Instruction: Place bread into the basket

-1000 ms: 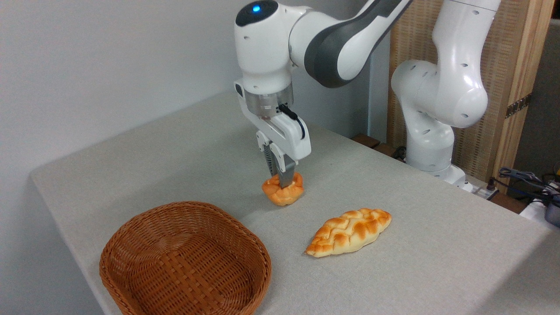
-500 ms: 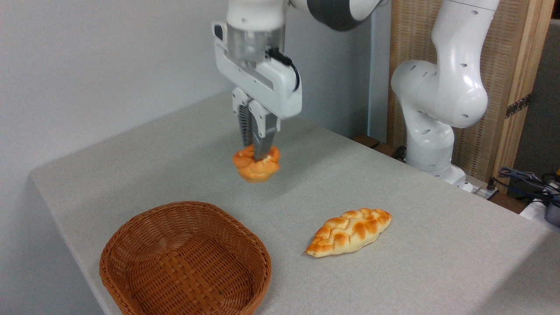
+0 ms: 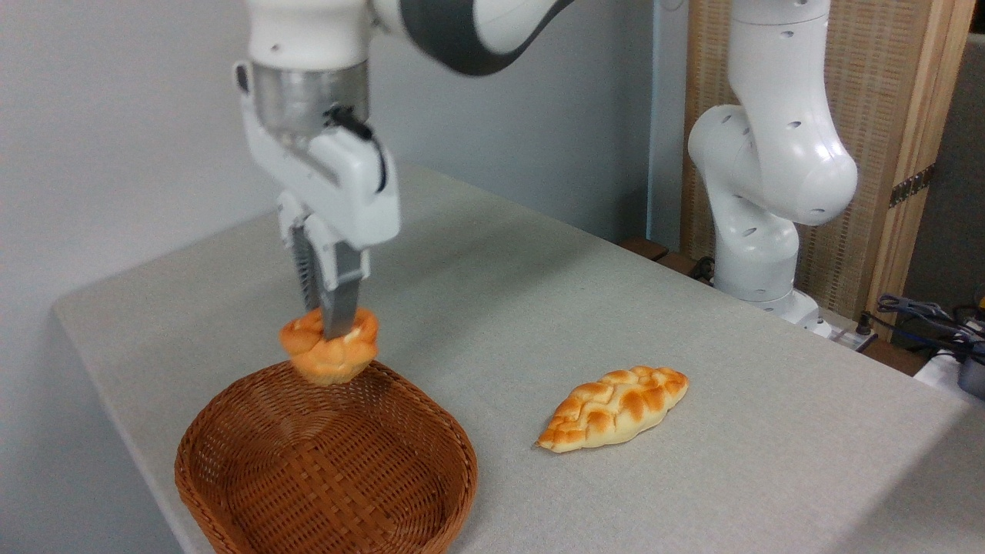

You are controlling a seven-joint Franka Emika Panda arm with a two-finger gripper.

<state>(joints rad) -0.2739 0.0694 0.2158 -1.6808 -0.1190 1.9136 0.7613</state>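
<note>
Pincer [image 3: 329, 327]: closed on the bun, fingers pointing straight down, tips sunk into the bun's top.
Bun [image 3: 329, 352]: held clear of the worktop, hanging at the basket's far rim, knotted top up.
Basket [image 3: 231, 419]: sits on the worktop near its front-left corner, open side up, nothing inside.
Key relation: the basket's hollow lies toward the camera and below the bun. In this view the bun overlaps the far rim, so whether it is already past the rim or just behind it cannot be told.
Step in hand: carry phase, judged from the lifted bun and the bare basket.
Next move, as a judgement: part the fingers to let the bun drop into the basket.
Risk: a release at the present spot may drop the bun on the rim and let it roll outward.
Loaf [image 3: 613, 407]: lies flat on the worktop well to the right of the basket, long axis slanting up to the right. Not part of the task.
Worktop [image 3: 769, 400]: grey cloth surface.
</note>
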